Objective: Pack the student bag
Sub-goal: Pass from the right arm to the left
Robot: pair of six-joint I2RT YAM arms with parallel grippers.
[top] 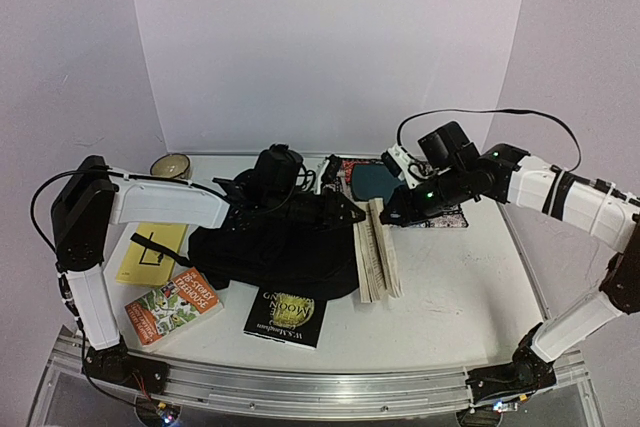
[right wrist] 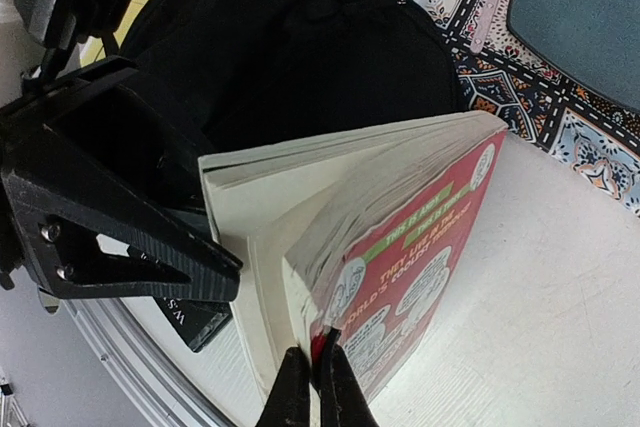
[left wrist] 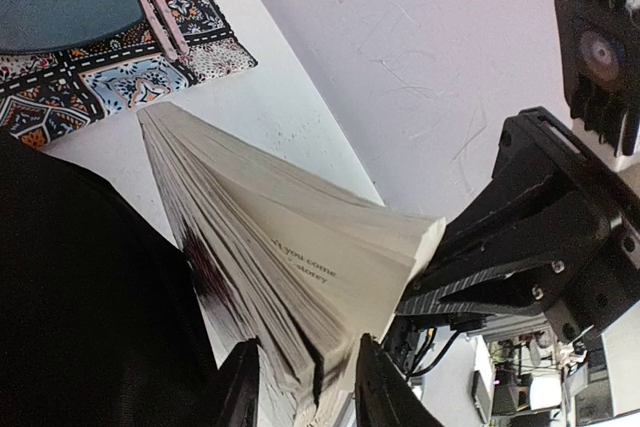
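The student bag [top: 270, 247] is a black backpack lying flat mid-table; it also shows in the wrist views [left wrist: 80, 297] [right wrist: 300, 57]. Just right of it a red-covered book [top: 378, 257] stands on edge with its pages fanned. My left gripper [top: 350, 215] reaches over the bag, its jaws [left wrist: 305, 387] closed around a thick block of the book's pages [left wrist: 290, 247]. My right gripper [top: 388, 217] [right wrist: 315, 387] is shut on the corner of the red cover [right wrist: 420, 247]. One black left finger [right wrist: 170, 267] presses against the page block.
A patterned mat [top: 440, 215] with a teal object [top: 375, 182] lies behind the book. A black book [top: 287, 315], a colourful book [top: 172, 305] and a yellow pad [top: 152, 250] lie near the front left. A bowl [top: 171, 165] sits at the back left.
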